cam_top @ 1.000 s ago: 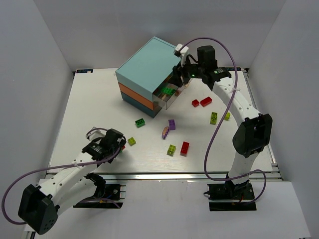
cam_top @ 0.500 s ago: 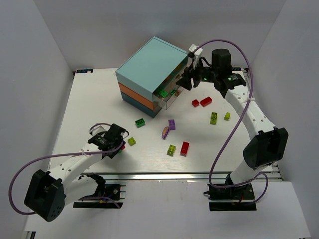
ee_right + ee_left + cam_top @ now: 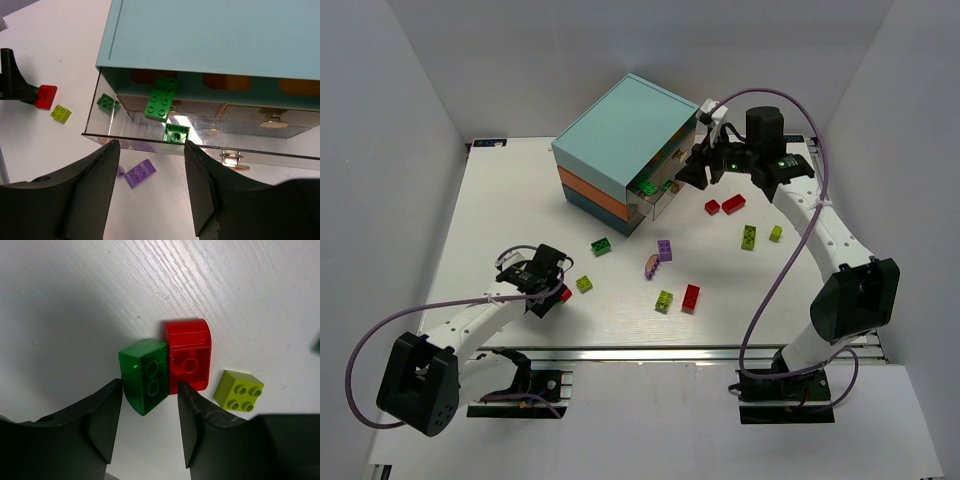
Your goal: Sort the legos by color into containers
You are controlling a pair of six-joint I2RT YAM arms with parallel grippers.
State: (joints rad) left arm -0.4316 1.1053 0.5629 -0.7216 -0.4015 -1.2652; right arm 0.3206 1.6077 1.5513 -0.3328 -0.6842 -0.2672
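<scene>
The left hand [image 3: 149,386] sat low at the near-left of the bench [image 3: 510,200]. Its two fingers were set narrow on either side of a dark green brick [image 3: 142,367] lying on the bench, but whether they pressed it could not be told. A red brick [image 3: 188,360] touched the green one's far side, and a yellow-green four-stud brick [image 3: 239,391] lay just beside the red.

The right hand [image 3: 151,147] hung with its fingers wide and nothing between them — above the clear drawer [image 3: 95,117] standing open from the chest [image 3: 210,35], under its light teal top. In that drawer lay a green eight-stud brick [image 3: 162,96] and one smaller green one. A purple brick [image 3: 664,250] and a red pair [image 3: 725,205] lay loose on the bench between the arms.
</scene>
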